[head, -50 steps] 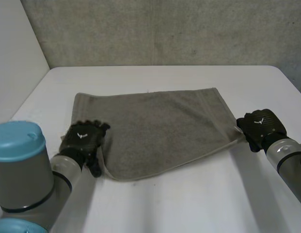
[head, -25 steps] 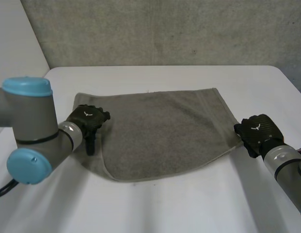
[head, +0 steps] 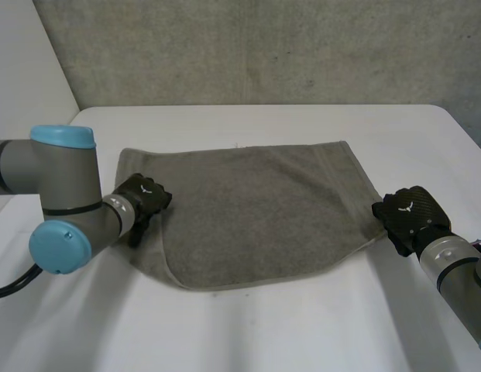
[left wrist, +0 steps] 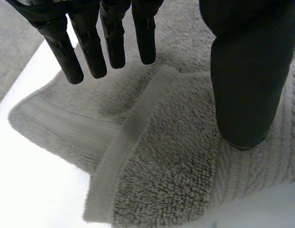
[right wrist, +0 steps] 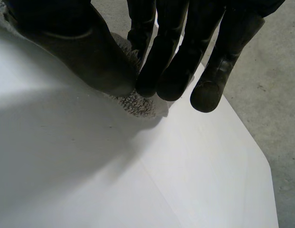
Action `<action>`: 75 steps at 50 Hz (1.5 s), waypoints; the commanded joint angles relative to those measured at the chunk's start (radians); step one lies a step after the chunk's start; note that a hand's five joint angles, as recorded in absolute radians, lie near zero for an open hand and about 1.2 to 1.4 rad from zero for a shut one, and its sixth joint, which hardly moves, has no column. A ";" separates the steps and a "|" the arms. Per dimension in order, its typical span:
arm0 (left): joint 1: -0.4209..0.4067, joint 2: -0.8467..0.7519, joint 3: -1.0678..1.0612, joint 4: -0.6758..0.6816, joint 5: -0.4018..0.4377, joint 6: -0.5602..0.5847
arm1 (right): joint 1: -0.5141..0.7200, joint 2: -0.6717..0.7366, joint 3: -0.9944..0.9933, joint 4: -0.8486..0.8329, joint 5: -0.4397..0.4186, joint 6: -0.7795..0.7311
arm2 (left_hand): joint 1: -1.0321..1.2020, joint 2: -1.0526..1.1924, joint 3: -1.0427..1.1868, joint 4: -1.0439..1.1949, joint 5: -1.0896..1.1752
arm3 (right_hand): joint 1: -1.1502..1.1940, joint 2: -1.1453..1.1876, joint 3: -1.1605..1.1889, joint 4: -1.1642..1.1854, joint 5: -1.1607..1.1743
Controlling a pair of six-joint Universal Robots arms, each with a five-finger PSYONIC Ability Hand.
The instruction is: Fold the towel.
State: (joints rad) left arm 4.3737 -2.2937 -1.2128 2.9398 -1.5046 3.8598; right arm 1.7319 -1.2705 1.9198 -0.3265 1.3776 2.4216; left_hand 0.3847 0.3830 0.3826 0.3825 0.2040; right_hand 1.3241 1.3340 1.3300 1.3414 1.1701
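Observation:
A grey-brown towel lies spread flat on the white table. My left hand is over its left edge, near the front left corner. In the left wrist view its fingers hang straight above the towel and the thumb stands apart from them over the pile, gripping nothing. A hem band folds across the cloth below the palm. My right hand is at the towel's near right corner. In the right wrist view the thumb and fingers pinch that corner.
A grey wall rises behind the table's far edge. The table's left edge runs close past my left arm. Bare white tabletop spreads below the right hand and in front of the towel.
My left arm has swung round and its hand has moved back along the towel's left edge, fingers bending slightly. The right hand has slid a little nearer, keeping its corner.

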 commanded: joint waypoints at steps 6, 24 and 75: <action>0.000 -0.046 0.021 -0.002 0.000 0.000 | 0.000 0.002 -0.001 -0.005 0.000 -0.001 | 0.040 0.042 0.042 0.042 0.046 | 0.072 0.062 0.066 0.055 0.052; 0.001 0.026 -0.050 0.005 -0.008 -0.002 | 0.000 0.003 -0.001 -0.009 0.000 -0.002 | 0.260 0.262 0.262 0.263 0.267 | 0.072 0.062 0.066 0.055 0.052; 0.046 0.183 -0.274 0.013 -0.006 -0.002 | 0.001 0.011 0.010 -0.011 0.006 -0.045 | 0.372 0.374 0.374 0.374 0.378 | 0.072 0.062 0.066 0.055 0.052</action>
State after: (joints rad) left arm 4.4072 -2.1191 -1.4786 2.9527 -1.5109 3.8580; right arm 1.7334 -1.2595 1.9281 -0.3375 1.3821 2.3767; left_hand 0.6816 0.6791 0.6791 0.6787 0.5030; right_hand 1.3241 1.3340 1.3300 1.3414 1.1701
